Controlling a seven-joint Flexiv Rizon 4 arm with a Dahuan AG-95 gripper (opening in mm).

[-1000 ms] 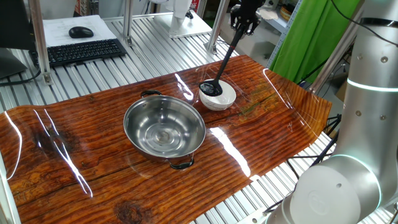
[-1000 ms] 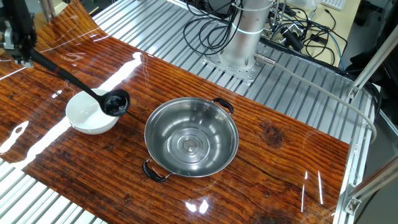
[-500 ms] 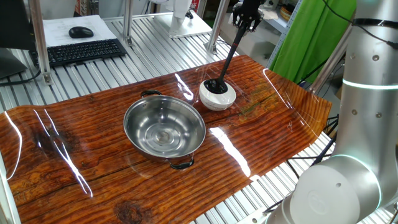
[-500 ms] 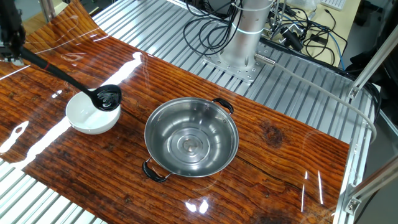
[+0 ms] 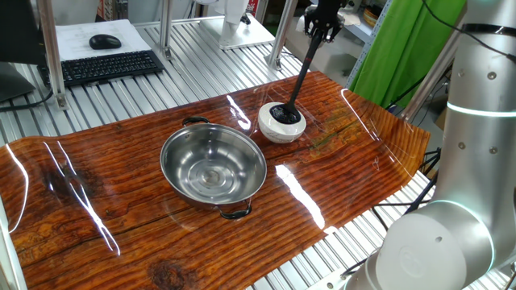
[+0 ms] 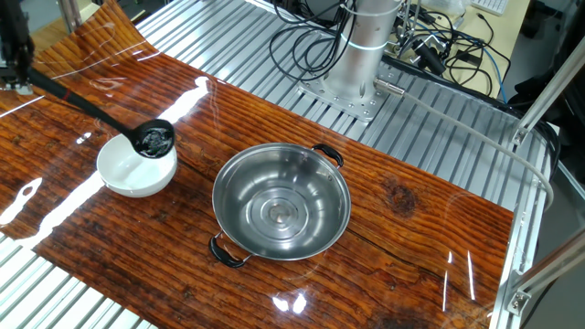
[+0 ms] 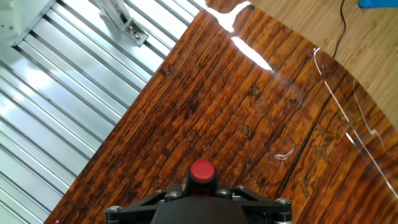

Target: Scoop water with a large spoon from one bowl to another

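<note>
Since the earlier frames, the large spoon had shifted: its scoop, which had hung over the left rim of the white bowl, now sat over the bowl's middle, and the handle stood steeper.

Largest in view was the wood-grain table cover, filling the lower half of one fixed view under a glossy clear sheet. On it, at the centre of the frame, stood the steel bowl, with its two dark loop handles at the upper left and lower right of its rim. Its inside gave only mirror reflections, so water could not be made out there. The white bowl sat just up and right of it, near but apart.

In the other fixed view the white bowl lay at left centre and the black scoop hung over its far rim, faintly glinting inside. The slim handle ran up to the gripper at the top of one fixed view, clenched on the handle's end. The hand view showed wood grain and a red knob.
</note>
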